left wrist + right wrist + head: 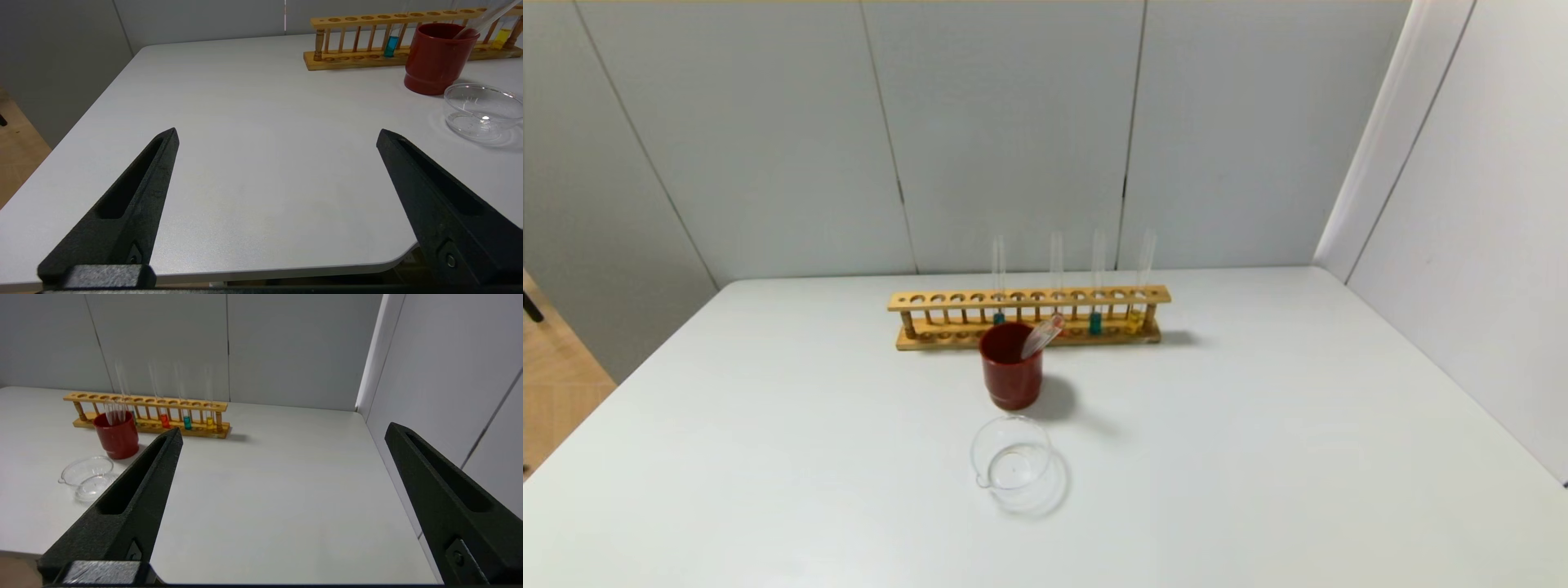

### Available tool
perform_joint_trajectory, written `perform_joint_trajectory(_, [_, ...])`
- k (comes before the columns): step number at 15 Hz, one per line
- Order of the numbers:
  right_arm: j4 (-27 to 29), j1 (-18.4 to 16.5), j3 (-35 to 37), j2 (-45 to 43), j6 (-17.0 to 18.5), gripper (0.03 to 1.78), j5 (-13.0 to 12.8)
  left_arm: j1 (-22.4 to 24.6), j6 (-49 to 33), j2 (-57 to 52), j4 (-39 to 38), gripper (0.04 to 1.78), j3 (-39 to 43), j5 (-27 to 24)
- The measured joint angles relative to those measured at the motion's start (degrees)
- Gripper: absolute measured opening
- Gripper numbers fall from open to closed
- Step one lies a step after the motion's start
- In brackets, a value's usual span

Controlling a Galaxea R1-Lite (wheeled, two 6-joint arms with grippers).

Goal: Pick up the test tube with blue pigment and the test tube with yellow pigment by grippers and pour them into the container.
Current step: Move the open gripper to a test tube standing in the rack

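Nearest to us, at the table's (1258, 457) front edge, our two grippers hang with nothing in them. Our left gripper (278, 136) sits over the front left corner with its fingers spread wide, and our right gripper (284, 430) hangs off the front right side, likewise spread and gripping nothing. Neither arm shows in the head view.

Farther in, near the middle of the table, stands the container (1011, 463), a low clear glass dish with its small spout turned toward our left; we see it empty. Just behind it, close but apart, stands a dark red cup (1011, 365) with a clear tube (1042, 336) leaning out over its rim toward our right.

Behind the cup, a long wooden rack (1029, 298) runs across the table near the back wall. Four tubes stand upright in it. At its right end we see the test tube with yellow pigment (1135, 318), and just left of it the test tube with blue pigment (1095, 322). Next leftward is a tube with red liquid (165, 420), half hidden behind the cup in the head view, then a tube with a smaller blue portion (999, 317).
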Motion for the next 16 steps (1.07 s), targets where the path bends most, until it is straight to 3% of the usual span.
perform_joint_trajectory(16, [-1.5, -0.9, -38.6, 46.9, -0.3, 1.74, -0.1, 0.0, 0.0, 0.0, 0.0, 1.71, 0.0, 0.0])
